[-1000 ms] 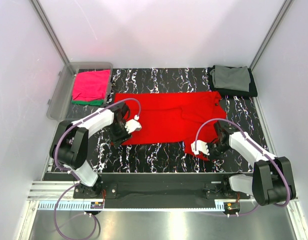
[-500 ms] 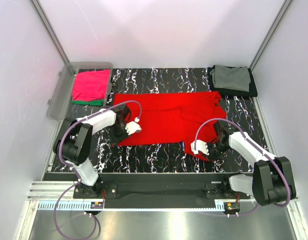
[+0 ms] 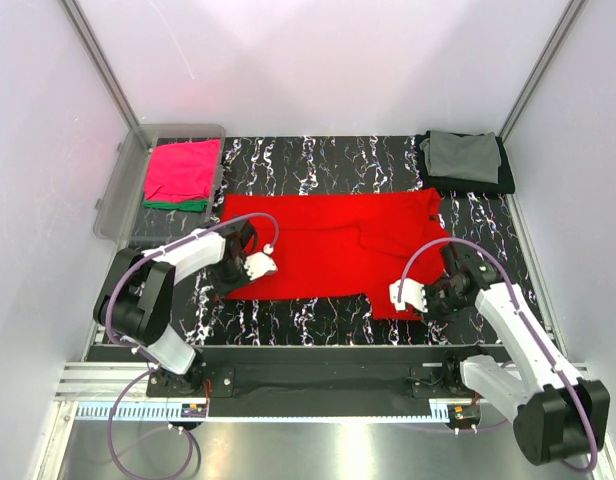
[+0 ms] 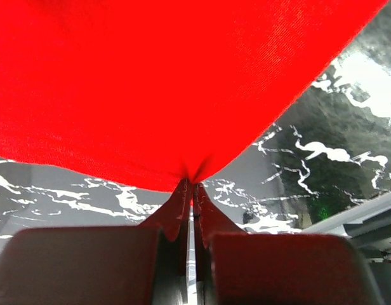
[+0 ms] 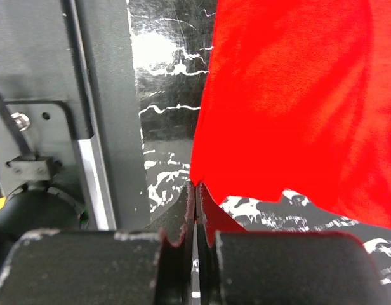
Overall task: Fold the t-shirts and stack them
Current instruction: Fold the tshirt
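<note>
The left arm reaches from its base at the near left with the forearm low and pointing right, and the left hand is pressed together, its two dark fingers meeting tip to tip and pinching the near left edge of the red t-shirt. The right arm rises from the near right base and angles inward to the left, wrist held low, and the right hand is likewise closed, pinching the shirt's near right corner
</note>
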Controlling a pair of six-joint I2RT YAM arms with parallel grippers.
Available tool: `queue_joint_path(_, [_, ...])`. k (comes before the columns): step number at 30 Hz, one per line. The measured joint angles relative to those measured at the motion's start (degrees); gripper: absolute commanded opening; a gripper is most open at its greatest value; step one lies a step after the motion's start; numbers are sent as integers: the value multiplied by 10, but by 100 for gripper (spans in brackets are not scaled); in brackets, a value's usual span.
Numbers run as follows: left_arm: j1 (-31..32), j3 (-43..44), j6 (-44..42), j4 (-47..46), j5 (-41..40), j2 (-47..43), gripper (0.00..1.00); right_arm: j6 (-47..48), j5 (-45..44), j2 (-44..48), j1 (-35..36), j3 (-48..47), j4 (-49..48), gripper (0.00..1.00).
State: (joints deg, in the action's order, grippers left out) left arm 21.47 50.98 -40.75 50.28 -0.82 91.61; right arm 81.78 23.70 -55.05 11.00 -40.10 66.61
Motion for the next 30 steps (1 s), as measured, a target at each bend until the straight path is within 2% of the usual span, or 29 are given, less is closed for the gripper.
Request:
queue_joint_path(5, [0, 10, 0, 13, 0, -6, 0, -20, -1, 1, 1, -36, 19, 0])
queue_joint_path(11, [0, 94, -9, 24, -5, 8, 0, -80, -5, -100, 1, -126, -57, 0])
queue_joint_path(17, [-4, 138, -23, 28, -10, 17, 0, -120, -6, -180, -9, -214, -133, 0])
queue_joint_path(25, [-52, 198, -26, 23, -15, 46, 0, -171, -2, -276, -79, -309, -178, 0])
queue_joint_path(30, [-77, 234, -26, 15, -19, 91, 0, -182, -2, -314, -90, -331, -202, 0])
